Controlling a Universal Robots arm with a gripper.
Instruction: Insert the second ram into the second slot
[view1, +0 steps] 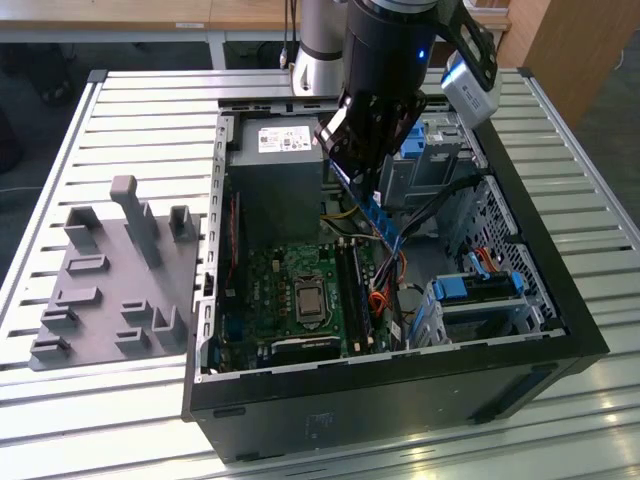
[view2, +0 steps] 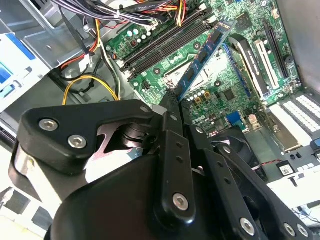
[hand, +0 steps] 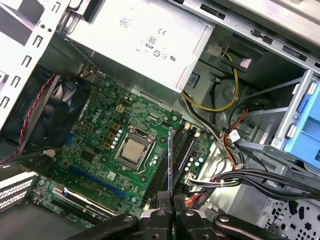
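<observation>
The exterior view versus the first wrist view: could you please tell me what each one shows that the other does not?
Exterior view: the slatted table, the grey fixture tray and the arm's dark wrist above the computer case. First wrist view: the case fan with its red-and-black twisted wire. Both: the gripper shut on the second ram, the motherboard, its CPU socket and the power supply.

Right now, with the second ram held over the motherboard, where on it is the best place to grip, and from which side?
Pinch it across its two flat faces, near the long edge away from the board, coming from above. The second ram is thin and flat and has to line up with the memory slots, so its board-facing edge must stay free. The gripper holds it this way.
</observation>
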